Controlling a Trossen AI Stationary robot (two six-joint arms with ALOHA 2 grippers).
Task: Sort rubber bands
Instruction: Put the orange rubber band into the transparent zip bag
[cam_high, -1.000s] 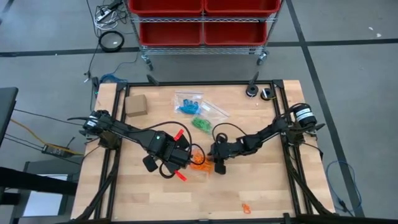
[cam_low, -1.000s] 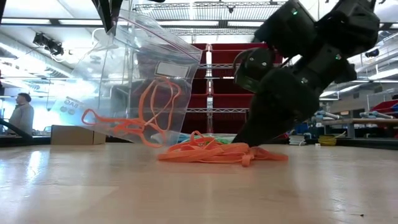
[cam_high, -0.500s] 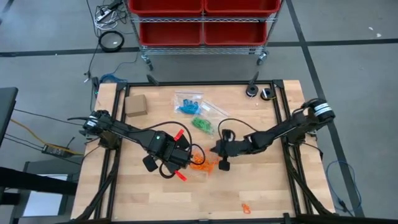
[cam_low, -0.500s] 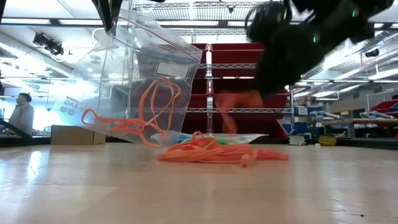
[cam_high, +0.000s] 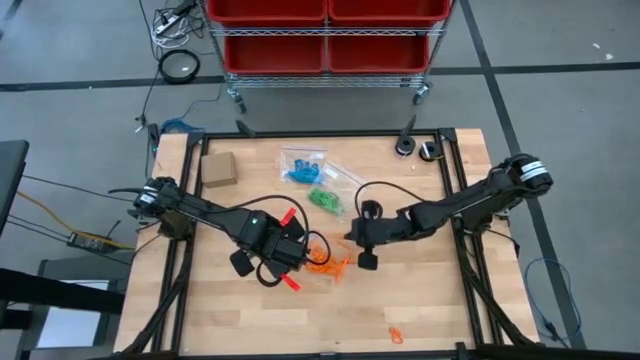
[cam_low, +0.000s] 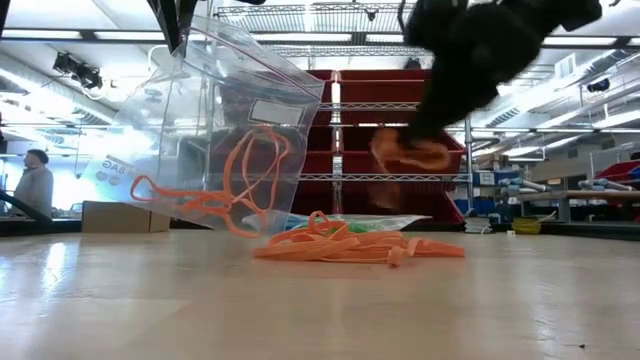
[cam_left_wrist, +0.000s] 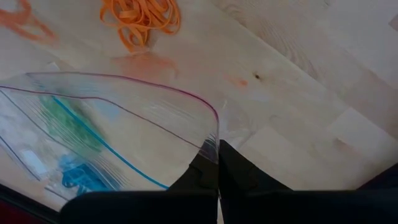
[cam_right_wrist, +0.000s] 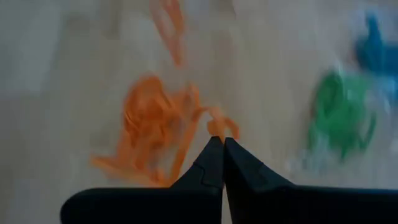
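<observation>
Fingers of my right gripper (cam_right_wrist: 218, 144) are pinched together on an orange rubber band (cam_low: 412, 153), which dangles under them in the low view, lifted clear of the table (cam_high: 430, 300). My left gripper (cam_left_wrist: 214, 163) is clamped on the rim of a clear bag (cam_low: 215, 120), holding it upright with its mouth raised; a few orange bands (cam_low: 225, 195) already hang inside. Outward from there, the loose orange pile (cam_high: 328, 264) lies on the wood between the two grippers, just beside the bag. Farther back sit a bag of green bands (cam_high: 322, 200) and a bag of blue bands (cam_high: 303, 168), with a cardboard box (cam_high: 218, 169) near the table's left rear corner. One stray orange band (cam_high: 396, 334) lies well apart near the front edge. What matters for the carry, I judge, is that the bag's mouth lies toward the left arm from my right gripper, across the pile, so the held band must travel over the pile and down into the opening.
</observation>
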